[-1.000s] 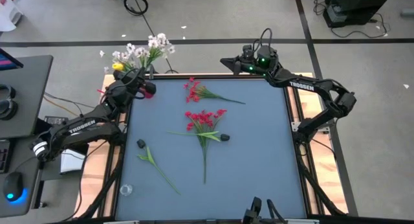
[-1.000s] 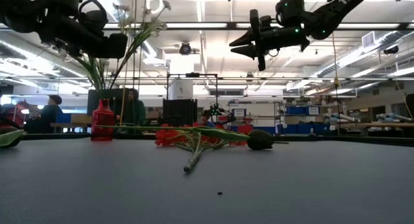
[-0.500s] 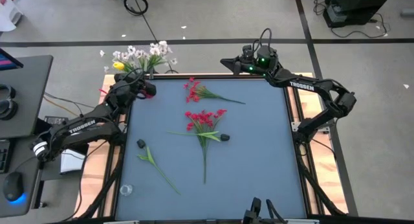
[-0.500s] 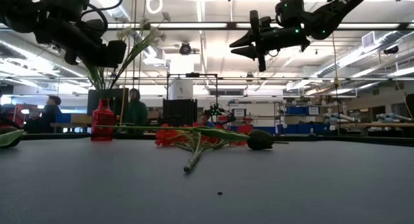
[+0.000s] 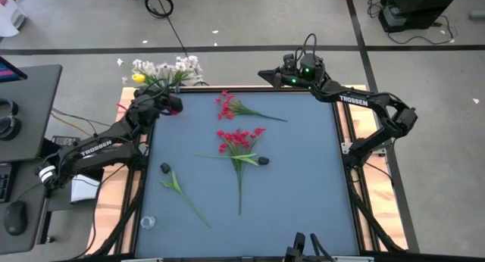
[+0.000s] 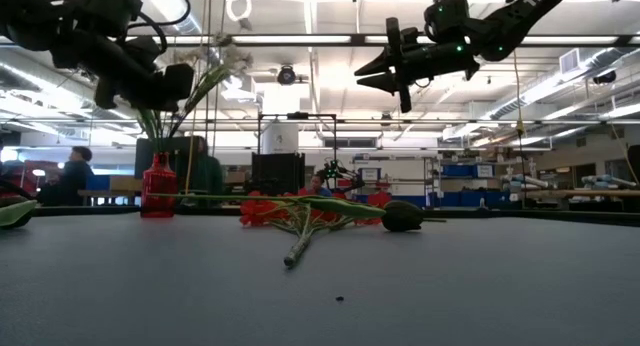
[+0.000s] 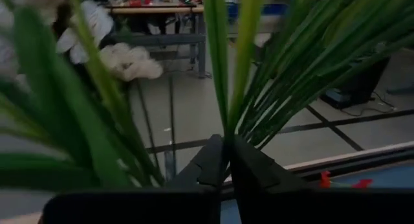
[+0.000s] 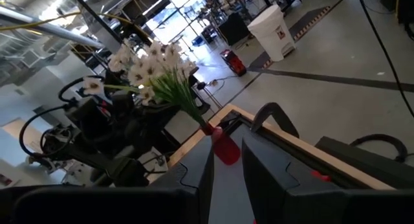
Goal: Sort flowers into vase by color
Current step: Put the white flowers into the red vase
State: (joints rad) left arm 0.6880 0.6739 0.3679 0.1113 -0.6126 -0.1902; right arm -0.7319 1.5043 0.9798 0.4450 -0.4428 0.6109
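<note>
You have the table [image 5: 303, 194], a blue-grey sheet, filling the middle of the high view, with an arm at each far corner.

Your left arm [image 5: 98, 147] reaches to the far left corner. Its gripper [image 5: 165, 103] sits high, just beside the white bunch [image 5: 165, 68]. In the left wrist view the fingers [image 7: 249, 166] stand nearly together with a thin green stem rising from the gap, but you cannot tell whether they still pinch it.

Your right arm [image 5: 371, 110] waits over the far edge, gripper [image 5: 267, 74] raised well above the table and pointing left. Its fingers [image 8: 259, 162] stand a little apart, with nothing between them.

The white bunch stands in the red vase [image 6: 158, 186] at the far left corner and leans out past the far edge. A yellow blossom [image 5: 138, 77] shows beside it.

Two red sprigs lie flat on the table: one [image 5: 241, 141] at the middle, its stem running toward the near edge, and another [image 5: 227, 104] nearer the far edge, its stem trailing right.

A green sprig [image 5: 180, 191] lies near the left edge, closer to you, with a small dark piece [image 5: 165, 168] at its far end. A like dark piece [image 5: 263, 161] lies just right of the middle red sprig.
</note>
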